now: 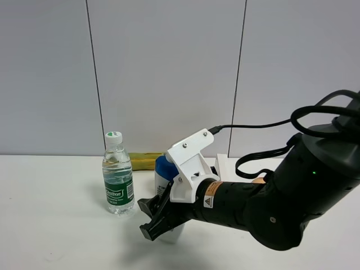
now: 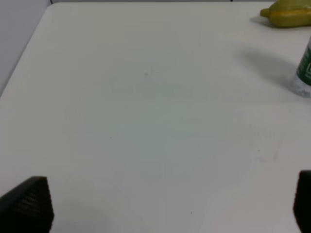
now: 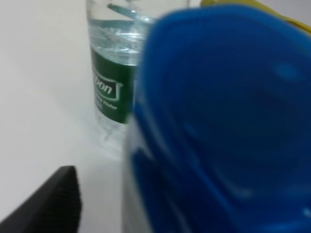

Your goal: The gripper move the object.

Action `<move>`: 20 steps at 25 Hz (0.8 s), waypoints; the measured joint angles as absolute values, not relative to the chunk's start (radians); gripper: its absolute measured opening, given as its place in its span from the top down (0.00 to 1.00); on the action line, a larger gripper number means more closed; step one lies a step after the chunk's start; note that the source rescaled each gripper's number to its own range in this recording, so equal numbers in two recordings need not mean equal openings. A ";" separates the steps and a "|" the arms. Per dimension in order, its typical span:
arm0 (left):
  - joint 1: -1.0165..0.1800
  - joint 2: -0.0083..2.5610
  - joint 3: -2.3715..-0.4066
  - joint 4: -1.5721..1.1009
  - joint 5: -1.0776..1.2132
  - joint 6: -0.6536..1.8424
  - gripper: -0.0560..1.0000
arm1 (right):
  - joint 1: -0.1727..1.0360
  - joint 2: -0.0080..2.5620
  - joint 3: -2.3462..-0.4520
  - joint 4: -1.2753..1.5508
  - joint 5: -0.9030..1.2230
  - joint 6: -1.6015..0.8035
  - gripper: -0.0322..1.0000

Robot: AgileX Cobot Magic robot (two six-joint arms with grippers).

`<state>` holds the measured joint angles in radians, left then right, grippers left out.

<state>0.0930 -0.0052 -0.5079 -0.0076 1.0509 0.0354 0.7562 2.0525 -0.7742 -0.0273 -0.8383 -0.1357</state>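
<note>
The white shampoo bottle with the blue cap [image 1: 163, 167] stands upright on the table, right of the water bottle. My right gripper [image 1: 151, 218] reaches in from the right, and its black jaws straddle the bottle's body. In the right wrist view the blue cap [image 3: 223, 121] fills the right half of the frame. One black finger [image 3: 51, 204] shows beside it with a gap of table between them; the other finger is hidden. My left gripper [image 2: 170, 204] is open and empty over bare table and is out of the exterior high view.
A clear water bottle with a green label [image 1: 118, 180] stands just left of the shampoo bottle and also shows in the wrist views [image 2: 305, 73] [image 3: 114, 82]. A yellow object [image 1: 143, 161] [image 2: 286, 14] lies behind it. A white box [image 1: 230, 166] sits behind my right arm.
</note>
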 joint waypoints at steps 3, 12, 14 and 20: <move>0.093 -0.005 -0.508 -0.008 1.051 0.035 0.00 | 0.756 2.053 -0.774 -0.026 -0.831 -0.136 0.30; 0.093 -0.005 -0.508 -0.008 1.051 0.035 0.00 | 0.756 2.050 -0.774 -0.026 -0.782 -0.136 0.25; 0.093 -0.005 -0.508 -0.008 1.051 0.035 0.00 | 0.756 2.040 -0.774 -0.026 -0.779 -0.136 0.25; 0.093 -0.005 -0.508 -0.008 1.051 0.035 0.00 | 0.756 1.965 -0.773 -0.057 -0.703 -0.144 0.25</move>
